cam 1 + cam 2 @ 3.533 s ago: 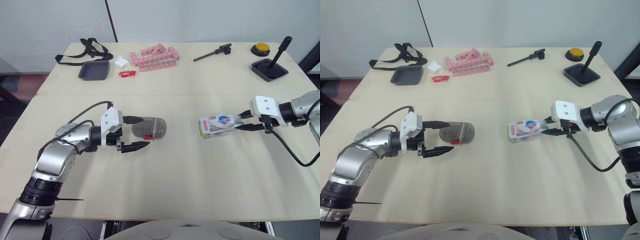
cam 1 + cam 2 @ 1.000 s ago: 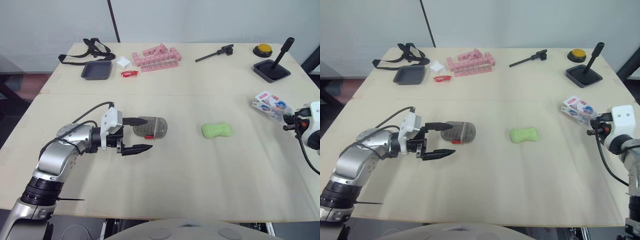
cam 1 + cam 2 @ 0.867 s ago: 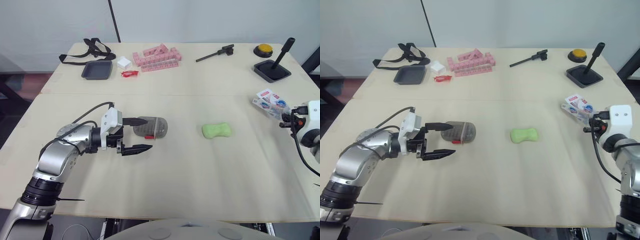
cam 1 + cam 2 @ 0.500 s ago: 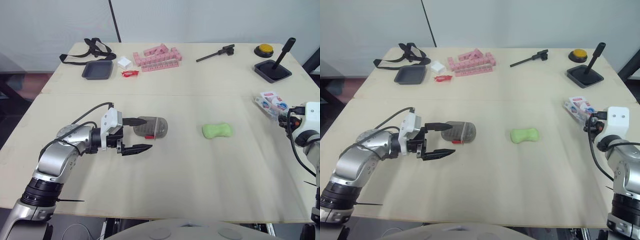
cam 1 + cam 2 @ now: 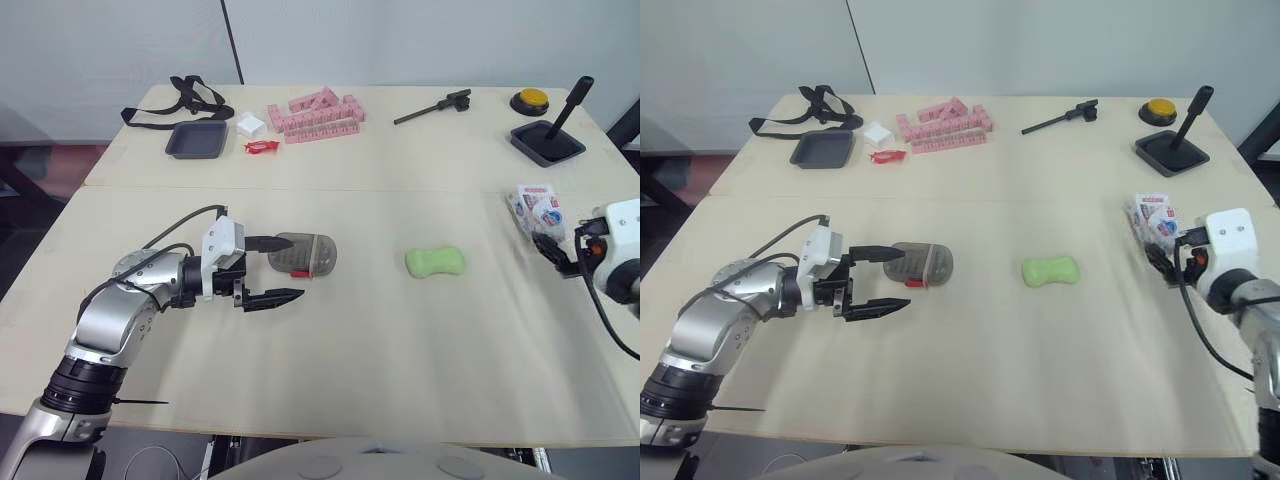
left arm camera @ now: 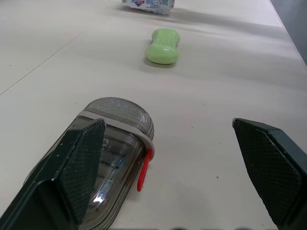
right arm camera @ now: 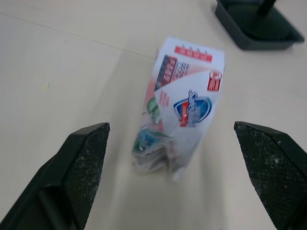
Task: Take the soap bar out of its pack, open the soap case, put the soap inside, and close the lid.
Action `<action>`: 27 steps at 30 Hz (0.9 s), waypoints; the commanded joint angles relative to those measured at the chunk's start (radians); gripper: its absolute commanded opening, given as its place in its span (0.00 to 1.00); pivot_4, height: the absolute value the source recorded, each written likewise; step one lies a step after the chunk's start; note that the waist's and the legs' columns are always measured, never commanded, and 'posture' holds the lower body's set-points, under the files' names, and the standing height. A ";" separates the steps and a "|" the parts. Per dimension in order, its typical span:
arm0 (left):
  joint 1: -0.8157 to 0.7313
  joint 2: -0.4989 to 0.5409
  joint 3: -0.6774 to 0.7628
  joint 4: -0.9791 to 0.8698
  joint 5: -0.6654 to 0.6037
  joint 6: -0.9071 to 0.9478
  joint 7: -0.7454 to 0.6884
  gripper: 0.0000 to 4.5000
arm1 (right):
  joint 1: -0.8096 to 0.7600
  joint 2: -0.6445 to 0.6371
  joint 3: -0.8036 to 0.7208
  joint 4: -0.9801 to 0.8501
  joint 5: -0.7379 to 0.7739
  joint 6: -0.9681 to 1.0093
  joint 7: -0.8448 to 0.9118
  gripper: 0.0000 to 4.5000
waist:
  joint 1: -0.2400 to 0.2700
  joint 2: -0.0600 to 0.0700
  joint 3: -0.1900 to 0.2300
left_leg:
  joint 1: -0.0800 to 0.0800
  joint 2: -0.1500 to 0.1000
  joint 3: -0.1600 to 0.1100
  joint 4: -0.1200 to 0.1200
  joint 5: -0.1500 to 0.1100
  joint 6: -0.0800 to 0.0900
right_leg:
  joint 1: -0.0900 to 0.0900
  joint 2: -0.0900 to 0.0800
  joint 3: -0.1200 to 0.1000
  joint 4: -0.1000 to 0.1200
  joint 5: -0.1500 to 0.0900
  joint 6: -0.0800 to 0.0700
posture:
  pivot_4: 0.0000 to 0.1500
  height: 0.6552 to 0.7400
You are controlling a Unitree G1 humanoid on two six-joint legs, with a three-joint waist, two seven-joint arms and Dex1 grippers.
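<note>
The green soap bar [image 5: 434, 262] lies bare on the table, right of centre. The smoky grey soap case [image 5: 302, 255] with a red latch [image 6: 143, 168] lies shut on its side at centre left. My left gripper [image 5: 296, 266] is open, one finger over the case's near end and the other in front of the case. At the far right the empty soap pack [image 7: 180, 108] lies on the table. My right gripper [image 5: 1160, 262] is open just in front of the pack, with its fingertips [image 7: 91, 143] spread wide to both sides and clear of it.
At the back left lie a black strap [image 5: 180, 95], a dark tray [image 5: 194, 140], a white block [image 5: 249, 124], a red scrap [image 5: 258, 147] and pink blocks [image 5: 315, 110]. At the back right are a black tool [image 5: 432, 104], a yellow button [image 5: 529, 99] and a black stand with a stick [image 5: 550, 135].
My right gripper has opened and let go of the pack, which has come down onto the table at the right. The left arm and the case have not moved.
</note>
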 commanded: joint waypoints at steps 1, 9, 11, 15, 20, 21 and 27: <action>-0.013 -0.001 0.012 -0.003 0.003 -0.020 0.000 1.00 | -0.007 -0.039 -0.048 0.033 -0.008 -0.142 0.066 0.99 | -0.002 0.000 0.000 | 0.000 0.000 0.000 0.000 0.000 0.000 | 0.000 0.000 0.000 0.000 0.000 0.000 | 1.00 0.66; -0.043 0.004 -0.005 0.029 0.027 -0.047 -0.023 1.00 | -0.006 -0.064 0.029 -0.012 0.159 -0.296 0.425 0.99 | -0.003 0.000 0.000 | 0.001 0.001 0.000 0.000 0.000 0.001 | 0.000 0.000 -0.001 0.000 0.000 0.000 | 1.00 0.66; -0.064 0.007 -0.009 0.054 0.042 -0.062 -0.036 1.00 | 0.049 -0.091 0.076 -0.012 0.142 -0.415 0.583 0.99 | 0.002 0.000 0.000 | 0.001 0.001 0.000 0.000 0.000 0.001 | 0.000 0.000 -0.002 0.000 0.000 0.000 | 1.00 0.66; -0.124 0.026 -0.032 0.146 0.113 -0.145 -0.091 1.00 | 0.099 -0.128 0.149 0.046 0.109 -0.598 0.777 0.99 | 0.004 0.000 0.000 | -0.001 0.002 0.000 0.001 -0.001 0.002 | 0.000 0.000 -0.003 0.000 0.000 0.000 | 1.00 0.66; -0.241 0.043 -0.055 0.297 0.169 -0.204 -0.156 1.00 | 0.082 -0.131 0.189 0.099 0.111 -0.629 0.817 0.99 | -0.002 0.000 0.000 | -0.001 0.002 0.000 0.002 0.001 0.005 | 0.001 -0.001 -0.004 0.000 0.000 -0.001 | 1.00 0.66; -0.261 0.047 -0.064 0.322 0.180 -0.212 -0.174 1.00 | 0.078 -0.129 0.195 0.105 0.114 -0.625 0.819 0.99 | -0.003 0.000 0.000 | -0.001 0.002 0.000 0.002 0.001 0.005 | 0.001 -0.001 -0.004 0.000 0.000 -0.001 | 1.00 0.66; -0.371 0.037 -0.113 0.502 0.254 -0.324 -0.258 1.00 | 0.072 -0.120 0.226 0.129 0.117 -0.645 0.845 0.99 | -0.004 0.000 0.000 | -0.001 0.002 0.000 0.000 0.001 0.005 | 0.000 -0.001 -0.005 0.000 0.000 -0.001 | 1.00 0.66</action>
